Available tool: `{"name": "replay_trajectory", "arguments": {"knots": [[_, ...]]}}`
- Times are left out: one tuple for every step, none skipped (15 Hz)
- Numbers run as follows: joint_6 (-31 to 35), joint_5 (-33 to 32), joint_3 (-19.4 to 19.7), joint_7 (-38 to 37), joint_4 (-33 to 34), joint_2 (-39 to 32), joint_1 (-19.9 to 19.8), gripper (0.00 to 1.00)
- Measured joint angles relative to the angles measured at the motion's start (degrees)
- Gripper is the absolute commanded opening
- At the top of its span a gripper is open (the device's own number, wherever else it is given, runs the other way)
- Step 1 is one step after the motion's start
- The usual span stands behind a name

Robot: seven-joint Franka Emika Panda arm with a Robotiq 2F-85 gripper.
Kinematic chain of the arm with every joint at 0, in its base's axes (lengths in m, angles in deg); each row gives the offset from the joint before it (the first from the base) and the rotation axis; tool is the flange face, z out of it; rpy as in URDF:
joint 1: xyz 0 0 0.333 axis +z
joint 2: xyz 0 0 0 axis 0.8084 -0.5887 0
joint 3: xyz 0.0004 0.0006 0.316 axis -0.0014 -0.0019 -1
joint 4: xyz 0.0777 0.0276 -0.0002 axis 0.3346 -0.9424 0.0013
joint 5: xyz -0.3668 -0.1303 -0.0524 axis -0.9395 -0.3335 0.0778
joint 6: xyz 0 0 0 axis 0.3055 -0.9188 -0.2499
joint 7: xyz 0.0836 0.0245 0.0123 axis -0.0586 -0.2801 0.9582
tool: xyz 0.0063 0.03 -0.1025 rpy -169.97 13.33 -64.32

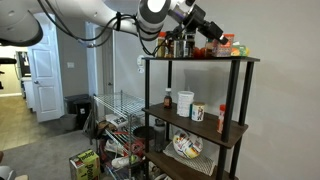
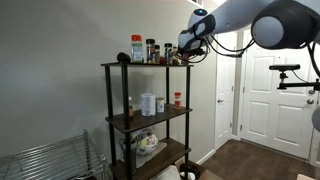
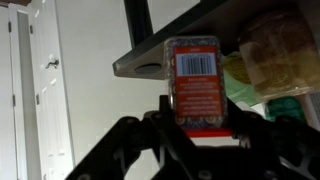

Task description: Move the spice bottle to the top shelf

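Note:
The spice bottle [image 3: 198, 85], red-orange with a pale barcode label, sits between the black fingers of my gripper [image 3: 198, 112], which is shut on it. In both exterior views the gripper [image 1: 207, 38] [image 2: 186, 46] is at the end of the top shelf [image 1: 200, 59] [image 2: 140, 65], just above its dark board. A bit of the red bottle [image 1: 213, 48] shows below the fingers there. In the wrist view the board's edge [image 3: 140, 67] and a black post [image 3: 135, 20] lie right behind the bottle. I cannot tell whether the bottle touches the board.
Tall dark-lidded jars [image 1: 165, 45] [image 2: 150, 49] stand on the top shelf, and coloured packets [image 3: 270, 60] lie close beside the bottle. The middle board holds a white cup [image 1: 186, 101] and a slim red-capped bottle [image 1: 222, 120]. A chrome wire rack [image 1: 115, 120] stands beside the unit.

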Motion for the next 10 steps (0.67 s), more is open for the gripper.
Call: {"name": "replay_trajectory", "arguments": {"knots": [[0.0,0.0,0.0,0.0,0.0,0.0,-0.1,0.27],[0.0,0.0,-0.1,0.0,0.0,0.0,-0.1,0.27],[0.0,0.0,-0.1,0.0,0.0,0.0,-0.1,0.27],[0.0,0.0,-0.1,0.0,0.0,0.0,-0.1,0.27],[0.0,0.0,-0.1,0.0,0.0,0.0,-0.2,0.69],[0.0,0.0,-0.1,0.0,0.0,0.0,-0.2,0.78],[0.0,0.0,-0.1,0.0,0.0,0.0,-0.3,0.84],[0.0,0.0,-0.1,0.0,0.0,0.0,-0.4,0.89],[0.0,0.0,-0.2,0.0,0.0,0.0,-0.6,0.96],[0.0,0.0,-0.2,0.0,-0.1,0.0,-0.7,0.98]]}}
